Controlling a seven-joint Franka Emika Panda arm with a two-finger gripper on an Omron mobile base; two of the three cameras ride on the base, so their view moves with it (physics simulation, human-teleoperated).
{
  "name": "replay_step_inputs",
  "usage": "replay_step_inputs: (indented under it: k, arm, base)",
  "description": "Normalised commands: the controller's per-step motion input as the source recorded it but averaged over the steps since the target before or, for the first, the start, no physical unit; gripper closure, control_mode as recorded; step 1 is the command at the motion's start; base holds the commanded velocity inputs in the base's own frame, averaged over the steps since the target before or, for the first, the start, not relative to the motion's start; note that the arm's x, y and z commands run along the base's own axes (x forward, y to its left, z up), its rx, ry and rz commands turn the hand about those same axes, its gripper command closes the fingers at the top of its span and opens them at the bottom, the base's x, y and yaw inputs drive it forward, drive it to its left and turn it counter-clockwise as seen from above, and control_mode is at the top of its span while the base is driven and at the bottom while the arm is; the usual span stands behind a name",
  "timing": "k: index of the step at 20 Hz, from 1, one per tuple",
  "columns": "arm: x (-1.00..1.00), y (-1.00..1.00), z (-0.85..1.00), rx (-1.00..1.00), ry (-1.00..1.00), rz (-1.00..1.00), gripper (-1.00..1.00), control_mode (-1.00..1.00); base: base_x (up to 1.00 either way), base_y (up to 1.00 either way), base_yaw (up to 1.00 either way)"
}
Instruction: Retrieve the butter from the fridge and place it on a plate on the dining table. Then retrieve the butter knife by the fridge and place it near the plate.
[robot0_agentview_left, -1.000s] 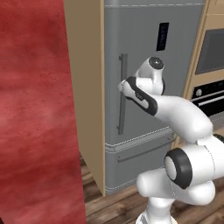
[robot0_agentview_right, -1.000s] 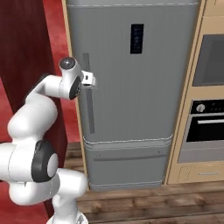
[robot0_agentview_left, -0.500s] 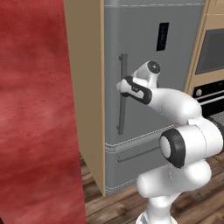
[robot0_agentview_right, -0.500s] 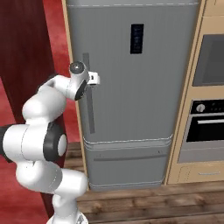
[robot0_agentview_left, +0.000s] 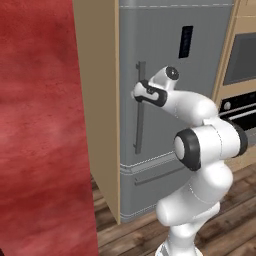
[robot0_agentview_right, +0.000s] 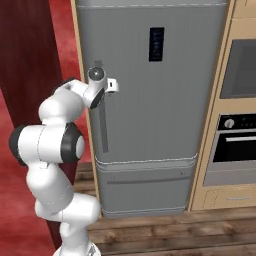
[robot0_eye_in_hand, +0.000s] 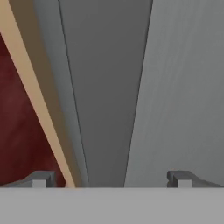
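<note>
Three views for you. Left base view: fridge (robot0_agentview_left: 170, 100) door shut; gripper (robot0_agentview_left: 138, 94) now at the bar handle (robot0_agentview_left: 140, 107), the arm folded in closer than a second ago. Right base view: gripper (robot0_agentview_right: 111, 86) beside the handle's top. Hand view: fingertips (robot0_eye_in_hand: 40, 179) spread wide, handle (robot0_eye_in_hand: 105, 109) between them, nothing clenched. Butter presumably inside, unseen. You likely close and pull next.

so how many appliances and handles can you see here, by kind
fridge: 1
built-in oven: 1
fridge bar handles: 2
fridge display panel: 1
gripper, open astride the handle: 1
total of these: 6
</note>
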Motion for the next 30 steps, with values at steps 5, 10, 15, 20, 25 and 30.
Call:
replay_step_inputs:
  k: [5, 10, 15, 20, 25, 30]
  arm:
    - [0.46, 0.0, -0.06, 0.0, 0.0, 0.0, -1.0, -1.0]
    - [0.32, 0.01, -0.15, 0.0, -0.07, 0.0, -1.0, -1.0]
    - [0.28, 0.0, -0.02, 0.0, -0.05, 0.0, -1.0, -1.0]
    - [0.24, 0.0, 0.0, 0.0, -0.01, 0.0, 1.0, -1.0]
    - [0.02, 0.0, 0.0, 0.0, 0.0, 0.0, 1.0, -1.0]
    - [-0.19, 0.0, 0.01, 0.0, 0.0, 0.0, 1.0, -1.0]
  base:
    - [0.0, 0.0, 0.0]
    - [0.0, 0.0, 0.0]
    - [0.0, 0.0, 0.0]
    - [0.0, 0.0, 0.0]
    - [0.0, 0.0, 0.0]
    - [0.0, 0.0, 0.0]
